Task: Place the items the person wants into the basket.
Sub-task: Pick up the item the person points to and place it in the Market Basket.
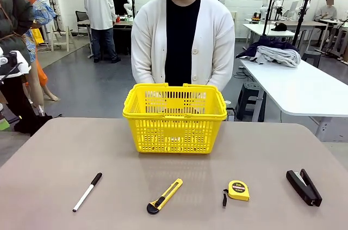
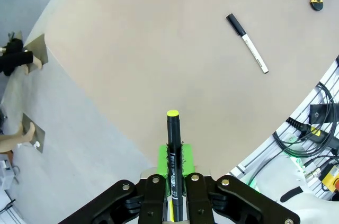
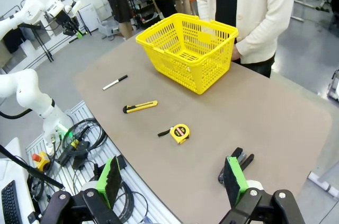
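Gripping slim black pen [image 2: 173, 134] in left claw [image 2: 175, 161], clenched tight, pen's long axis running across fingers [image 2: 163, 156], by counter [image 2: 159, 49] edge. Basket [image 1: 174, 117] sits far-middle of counter before person [image 1: 182, 42], well apart from pen. Right claw [image 3: 172, 181] released, holding nothing.

Lighting: bright, diffuse, even.
A soft shadow is cast by the yellow lattice plastic basket [image 1: 174, 118] on the matte grey-brown table [image 1: 54, 175]; detail is rendered sharp; straight edges are bowed in both wrist views.
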Motion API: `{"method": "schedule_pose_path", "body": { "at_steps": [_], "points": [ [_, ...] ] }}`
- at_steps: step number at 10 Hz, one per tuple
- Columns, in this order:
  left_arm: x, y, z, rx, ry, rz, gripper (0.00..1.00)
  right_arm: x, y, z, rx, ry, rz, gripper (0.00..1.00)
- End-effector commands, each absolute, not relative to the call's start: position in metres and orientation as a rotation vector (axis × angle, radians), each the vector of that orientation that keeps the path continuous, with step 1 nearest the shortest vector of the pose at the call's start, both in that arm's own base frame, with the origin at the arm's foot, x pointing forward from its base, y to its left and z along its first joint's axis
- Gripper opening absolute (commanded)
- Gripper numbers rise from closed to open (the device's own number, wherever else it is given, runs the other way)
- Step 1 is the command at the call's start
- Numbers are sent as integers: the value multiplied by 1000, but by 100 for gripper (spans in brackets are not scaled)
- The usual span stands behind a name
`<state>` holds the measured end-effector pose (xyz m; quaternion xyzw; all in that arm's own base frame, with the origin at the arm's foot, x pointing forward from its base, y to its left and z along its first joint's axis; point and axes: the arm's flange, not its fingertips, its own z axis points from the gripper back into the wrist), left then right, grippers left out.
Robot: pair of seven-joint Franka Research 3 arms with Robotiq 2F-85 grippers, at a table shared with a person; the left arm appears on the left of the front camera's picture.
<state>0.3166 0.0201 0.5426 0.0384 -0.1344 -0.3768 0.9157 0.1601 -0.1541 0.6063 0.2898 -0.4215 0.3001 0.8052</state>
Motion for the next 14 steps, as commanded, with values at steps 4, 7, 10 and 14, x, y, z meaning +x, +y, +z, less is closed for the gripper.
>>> {"method": "schedule_pose_path", "body": {
  "at_steps": [4, 7, 10, 14],
  "points": [
    [314, 17, 540, 92, -281, -778, 0, 160, -152, 606, 629, -907, 658, 100],
    [328, 2, 560, 127, -310, -1012, 11, 160, -152, 606, 629, -907, 658, 100],
    [405, -110, 612, 220, -329, -1420, 11, 160, -152, 606, 629, -907, 658, 100],
    [477, -261, 589, 134, -245, -1673, 11, 160, -152, 606, 629, -907, 658, 100]
  ]
}}
